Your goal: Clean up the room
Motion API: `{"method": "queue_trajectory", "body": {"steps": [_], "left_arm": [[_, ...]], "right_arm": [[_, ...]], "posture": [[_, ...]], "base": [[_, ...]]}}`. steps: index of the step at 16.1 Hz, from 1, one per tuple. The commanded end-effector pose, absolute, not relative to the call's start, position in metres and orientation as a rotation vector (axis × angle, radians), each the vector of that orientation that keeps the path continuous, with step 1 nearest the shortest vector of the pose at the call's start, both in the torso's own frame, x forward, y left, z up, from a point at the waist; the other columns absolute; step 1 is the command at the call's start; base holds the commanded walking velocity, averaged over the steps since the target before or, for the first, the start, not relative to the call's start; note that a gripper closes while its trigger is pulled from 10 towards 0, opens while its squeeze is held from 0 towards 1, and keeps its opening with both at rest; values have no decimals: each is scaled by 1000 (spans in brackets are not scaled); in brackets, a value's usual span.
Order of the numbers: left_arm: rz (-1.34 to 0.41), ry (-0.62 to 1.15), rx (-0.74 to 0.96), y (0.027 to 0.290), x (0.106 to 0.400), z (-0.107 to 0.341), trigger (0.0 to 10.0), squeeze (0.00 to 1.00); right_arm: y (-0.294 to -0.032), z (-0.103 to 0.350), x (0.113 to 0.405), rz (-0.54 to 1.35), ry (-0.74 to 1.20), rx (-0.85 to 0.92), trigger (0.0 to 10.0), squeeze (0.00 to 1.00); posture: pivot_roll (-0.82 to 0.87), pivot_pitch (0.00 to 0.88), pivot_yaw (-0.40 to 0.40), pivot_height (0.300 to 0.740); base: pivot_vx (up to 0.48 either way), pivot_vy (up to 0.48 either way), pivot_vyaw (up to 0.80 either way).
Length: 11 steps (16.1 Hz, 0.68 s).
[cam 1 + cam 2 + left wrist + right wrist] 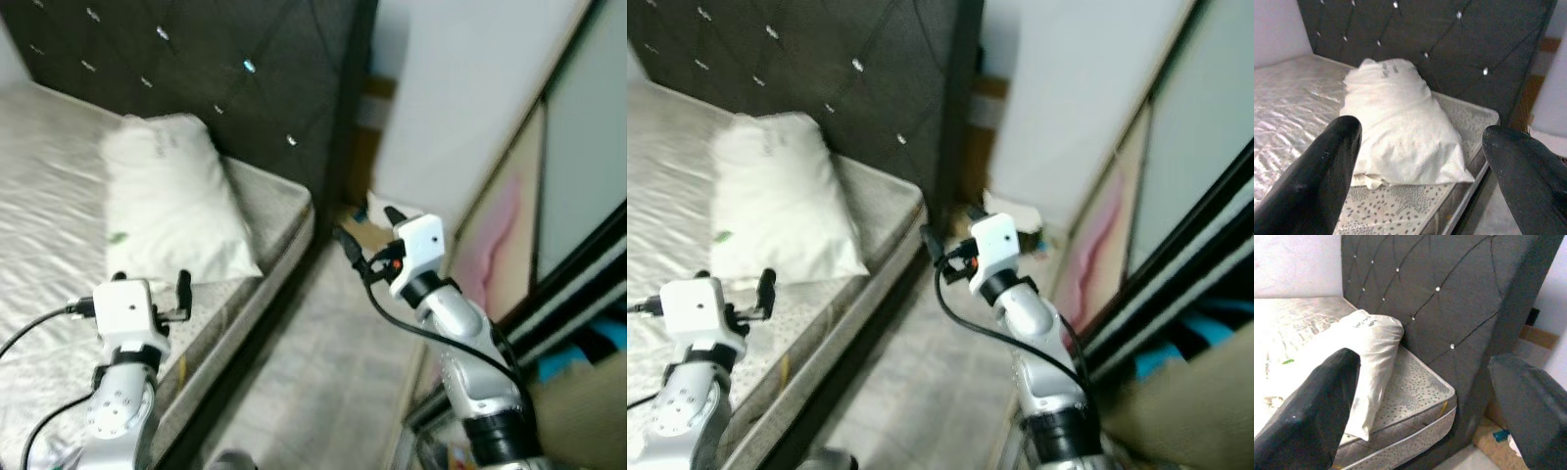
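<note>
Where legible, nothing: pillow (pixel 1400 132) print blurred.

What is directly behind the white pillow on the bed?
The dark tufted headboard stands behind the pillow, which lies on the bare mattress. The headboard's lower part is hidden by the pillow.

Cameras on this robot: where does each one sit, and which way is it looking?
Left eye: on the head, looking down at the bed; both silver arms show.
Right eye: beside it, same scene, shifted slightly.
Left wrist: on the left arm, looking along the left gripper at the pillow.
Right wrist: looks along the right gripper toward the headboard.
All four share pillow and headboard.
</note>
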<state>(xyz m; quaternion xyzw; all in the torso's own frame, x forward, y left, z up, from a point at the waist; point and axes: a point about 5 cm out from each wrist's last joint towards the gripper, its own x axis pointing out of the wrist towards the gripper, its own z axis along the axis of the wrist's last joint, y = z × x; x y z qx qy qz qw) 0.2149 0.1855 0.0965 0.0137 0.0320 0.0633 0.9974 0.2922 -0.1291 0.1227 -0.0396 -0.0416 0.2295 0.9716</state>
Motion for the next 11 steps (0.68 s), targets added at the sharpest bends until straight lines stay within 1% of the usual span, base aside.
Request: {"method": "queue_trajectory", "body": {"steps": [1,8,11], "left_arm": [[115,50,33,184,216,100,10000,0],[144,34,42,187,219,103,10000,0],[136,37,4,188,219,102,10000,0]], "right_arm": [[-132,125,293,455,-91,-78,10000,0],[-130,126,296,462,-96,-75,10000,0],[-129,126,297,469,-98,-73,10000,0]], "posture": [[84,7,-85,740],[84,12,-83,740],[84,12,-83,740]], "base": [[0,0,800],[0,0,800],[0,0,800]]}}
